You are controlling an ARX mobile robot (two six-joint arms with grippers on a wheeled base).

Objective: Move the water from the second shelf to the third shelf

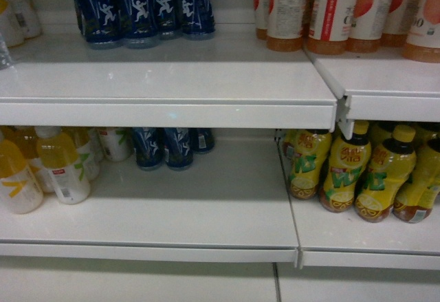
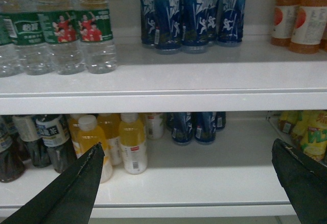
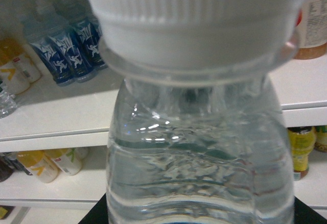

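Right tool is barely showing, only a dark edge under the water bottle point(image 3: 199, 147) filling its wrist view; whether it is gripping I cannot tell. White ribbed cap, clear rippled body. Left tool point(image 2: 186, 168) is hanging open before the shelves point(image 2: 163, 101), where green-labelled waters point(image 2: 61, 35) are standing far left beside blue bottles point(image 2: 191, 17). Head view is showing neither tool.

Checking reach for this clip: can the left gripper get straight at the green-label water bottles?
Probably yes: the left gripper is open, the water bottles stand at the shelf's front edge, nothing before them.
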